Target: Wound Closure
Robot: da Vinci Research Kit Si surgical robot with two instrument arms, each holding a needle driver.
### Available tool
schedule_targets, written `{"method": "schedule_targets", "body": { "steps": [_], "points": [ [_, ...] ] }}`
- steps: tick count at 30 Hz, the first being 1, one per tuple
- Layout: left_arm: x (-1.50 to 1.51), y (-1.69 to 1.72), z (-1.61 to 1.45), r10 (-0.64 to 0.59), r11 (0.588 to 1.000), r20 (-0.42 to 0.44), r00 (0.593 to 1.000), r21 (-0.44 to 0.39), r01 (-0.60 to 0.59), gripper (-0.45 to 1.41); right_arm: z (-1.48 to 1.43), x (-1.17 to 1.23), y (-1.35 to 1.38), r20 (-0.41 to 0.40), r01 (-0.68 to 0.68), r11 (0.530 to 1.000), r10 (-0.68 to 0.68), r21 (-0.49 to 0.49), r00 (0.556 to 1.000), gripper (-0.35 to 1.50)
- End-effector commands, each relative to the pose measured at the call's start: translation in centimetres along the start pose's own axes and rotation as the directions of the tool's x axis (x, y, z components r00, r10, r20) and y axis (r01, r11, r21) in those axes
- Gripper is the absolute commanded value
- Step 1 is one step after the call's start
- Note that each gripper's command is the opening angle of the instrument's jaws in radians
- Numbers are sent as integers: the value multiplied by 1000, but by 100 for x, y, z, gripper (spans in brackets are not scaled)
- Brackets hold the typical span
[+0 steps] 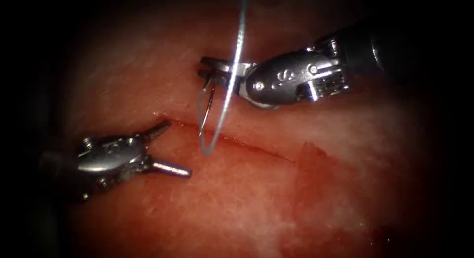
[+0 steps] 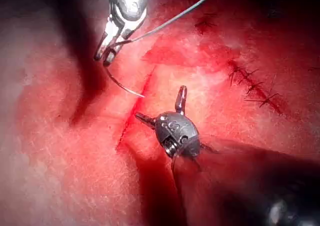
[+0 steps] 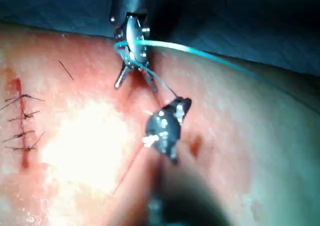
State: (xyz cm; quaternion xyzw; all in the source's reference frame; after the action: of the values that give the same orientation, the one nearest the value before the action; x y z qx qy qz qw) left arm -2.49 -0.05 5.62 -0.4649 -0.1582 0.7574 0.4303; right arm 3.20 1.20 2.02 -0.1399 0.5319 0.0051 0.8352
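The cut (image 1: 232, 139) serves as the reference: it runs as a thin red line across the tissue (image 1: 256, 203), from near the left tool's upper jaw toward the endoscope view's right.

Right tool (image 1: 210, 70): it stands above the cut, off the tissue surface. Its jaws are clamped on the needle (image 1: 208, 102), gripping it at the end where the thread joins. The needle's curve hangs down from the jaws toward the cut. In the left wrist view the needle (image 2: 124, 86) arcs from the same tool (image 2: 106, 53), and its tip lies just at the cut's edge; whether the tip has entered the tissue cannot be told.

Thread (image 1: 236, 65): it passes in front of the right tool's jaws and drops to a narrow loop whose lowest point lies at the cut. In the right wrist view the thread (image 3: 210, 53) trails away over the tissue.

Left tool (image 1: 170, 147): it sits at the left end of the cut. Its jaws are spread wide and hold nothing. The upper jaw points to the cut's left end; the lower jaw lies below the cut. The left wrist view shows the same tool (image 2: 162, 108) splayed beside the cut.

Red fluid (image 1: 316, 164) stains the tissue below the cut's right portion. A row of earlier stitches (image 2: 255, 86) lies well apart from the cut.
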Motion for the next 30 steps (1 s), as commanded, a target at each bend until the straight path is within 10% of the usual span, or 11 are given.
{"method": "schedule_targets", "body": {
  "steps": [1, 30],
  "points": [
    [-13, 8, 5, 0, 1000, 10, 1000, 0, 0, 73, 10, -2, -11, -4, 13, 1000, -13, 2, 1000, -35],
    [-61, -11, 39, 71, 997, 152, 986, 19, -75, 39, 57, -27, -28, -67, 260, 964, -262, -50, 963, -35]
  ]
}}
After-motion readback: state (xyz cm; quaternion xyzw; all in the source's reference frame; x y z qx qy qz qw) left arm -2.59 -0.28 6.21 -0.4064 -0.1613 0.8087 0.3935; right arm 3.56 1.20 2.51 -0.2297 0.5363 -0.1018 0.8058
